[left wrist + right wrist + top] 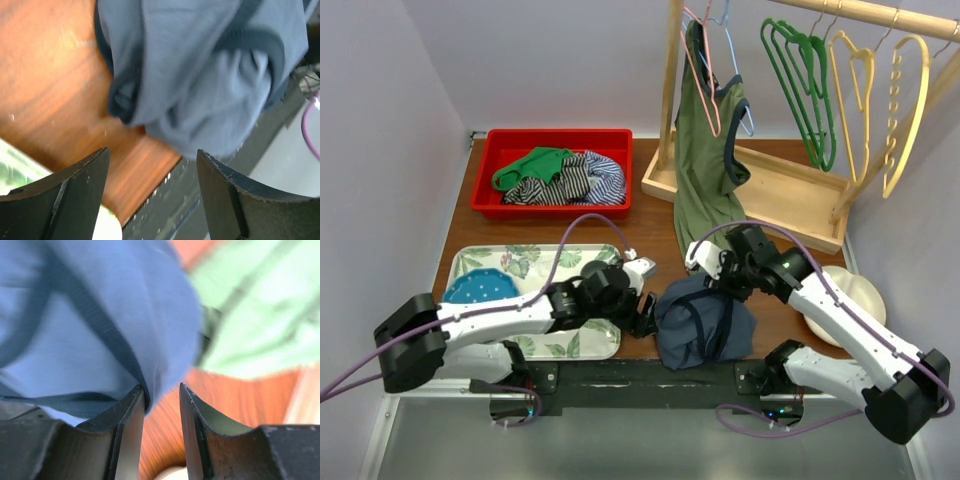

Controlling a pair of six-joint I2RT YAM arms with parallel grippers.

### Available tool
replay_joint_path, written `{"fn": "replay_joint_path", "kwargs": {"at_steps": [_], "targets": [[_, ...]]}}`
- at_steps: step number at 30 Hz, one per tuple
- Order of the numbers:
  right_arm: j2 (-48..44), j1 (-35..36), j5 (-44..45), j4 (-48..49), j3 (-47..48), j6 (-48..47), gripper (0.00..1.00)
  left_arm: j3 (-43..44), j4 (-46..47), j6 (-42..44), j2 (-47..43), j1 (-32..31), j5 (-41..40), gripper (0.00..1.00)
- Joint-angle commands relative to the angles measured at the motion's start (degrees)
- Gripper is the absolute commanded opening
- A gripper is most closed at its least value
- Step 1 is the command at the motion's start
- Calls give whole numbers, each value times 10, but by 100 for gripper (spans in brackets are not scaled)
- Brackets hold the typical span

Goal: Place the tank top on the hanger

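The navy-blue tank top [702,322] lies crumpled at the table's front edge; it also fills the left wrist view [200,75] and the right wrist view [85,325]. My left gripper [644,312] is open and empty just left of it, its jaws [152,155] wide apart over the table edge. My right gripper [718,280] is at the top's far edge, its jaws [162,390] a narrow gap apart, with the cloth's hem against the left finger [127,415]. The thin mustard-yellow hanger [850,95] hangs on the rail at the back right.
An olive-green tank top [705,170] hangs on a light-blue hanger. Green hangers [800,80] and a yellow hanger with holes [912,100] share the rail. A red bin [490,170] of clothes, a floral tray [470,262] and the wooden rack base [790,190] stand around.
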Motion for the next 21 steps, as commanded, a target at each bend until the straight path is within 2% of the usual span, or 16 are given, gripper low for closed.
{"fn": "replay_joint_path", "kwargs": {"at_steps": [1, 8, 11, 12, 13, 14, 15, 18, 19, 21], "targets": [[-12, -29, 62, 12, 15, 20, 40, 79, 25, 10, 56, -10, -54, 75], [-1, -58, 93, 35, 11, 45, 41, 158, 4, 39, 144, -20, -110, 74], [0, -62, 110, 40, 14, 48, 36, 181, -14, 50, 177, -20, -127, 61], [1, -63, 111, 37, 15, 49, 30, 186, -23, 53, 185, -19, -129, 50], [1, -64, 111, 36, 17, 48, 27, 191, -27, 56, 186, -20, -133, 45], [2, -64, 112, 34, 22, 48, 20, 197, -31, 62, 186, -20, -135, 40], [3, -65, 113, 32, 26, 47, 16, 200, -35, 66, 181, -20, -136, 27], [7, -65, 122, 20, 48, 37, 5, 220, -63, 84, 164, -19, -144, 7], [9, -65, 125, 15, 57, 34, 1, 228, -71, 90, 157, -19, -145, 4], [13, -65, 124, -1, 90, 27, 0, 246, -86, 108, 138, -19, -140, 0]]}}
